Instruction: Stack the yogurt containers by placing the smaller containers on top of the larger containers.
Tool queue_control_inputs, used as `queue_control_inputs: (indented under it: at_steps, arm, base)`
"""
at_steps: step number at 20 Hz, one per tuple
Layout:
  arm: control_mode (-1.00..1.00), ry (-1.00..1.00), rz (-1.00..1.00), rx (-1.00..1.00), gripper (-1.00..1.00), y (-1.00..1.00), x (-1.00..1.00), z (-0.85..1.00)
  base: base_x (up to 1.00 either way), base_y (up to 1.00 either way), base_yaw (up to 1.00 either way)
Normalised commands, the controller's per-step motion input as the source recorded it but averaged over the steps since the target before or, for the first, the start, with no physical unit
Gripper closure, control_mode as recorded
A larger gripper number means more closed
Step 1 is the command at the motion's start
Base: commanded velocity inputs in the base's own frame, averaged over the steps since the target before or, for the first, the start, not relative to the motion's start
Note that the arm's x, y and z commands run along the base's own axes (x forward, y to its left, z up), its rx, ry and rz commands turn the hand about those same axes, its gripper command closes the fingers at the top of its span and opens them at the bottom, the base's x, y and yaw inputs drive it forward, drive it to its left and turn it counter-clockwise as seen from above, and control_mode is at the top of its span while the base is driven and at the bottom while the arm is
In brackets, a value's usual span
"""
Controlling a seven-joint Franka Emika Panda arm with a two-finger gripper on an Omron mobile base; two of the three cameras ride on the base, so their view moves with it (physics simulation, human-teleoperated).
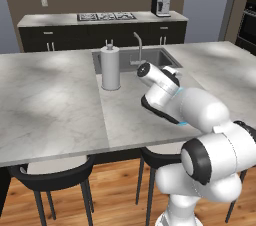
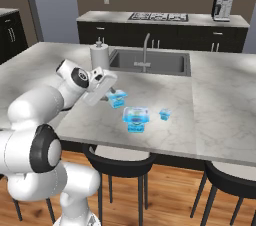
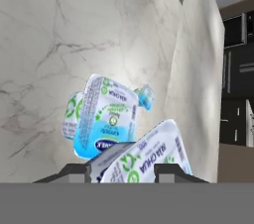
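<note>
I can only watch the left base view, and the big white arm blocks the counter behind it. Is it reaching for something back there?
Observer: Yes. The right base view shows a smaller yogurt pack right at the tool.
Operator: Has it grabbed it?
Observer: In the hand view that pack sits between the fingertips. I cannot tell whether they squeeze it.
Operator: Anything else nearby?
Observer: A larger yogurt pack stands apart from it, nearer the front edge of the counter.
</note>
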Motion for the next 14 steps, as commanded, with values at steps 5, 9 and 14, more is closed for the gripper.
queue_control_inputs:
  at_steps: [5, 9, 14]
  arm:
    - [-1.00, 0.00, 0.00, 0.00, 1.00, -0.36, -0.15, 0.00]
    - [-1.00, 0.00, 0.00, 0.00, 1.00, -0.26, -0.09, -0.03]
    - [-1.00, 0.00, 0.00, 0.00, 1.00, -0.14, 0.00, -0.13]
  base:
    - [0.00, 0.00, 0.00]
    - [0.00, 0.00, 0.00]
    - [0.00, 0.00, 0.00]
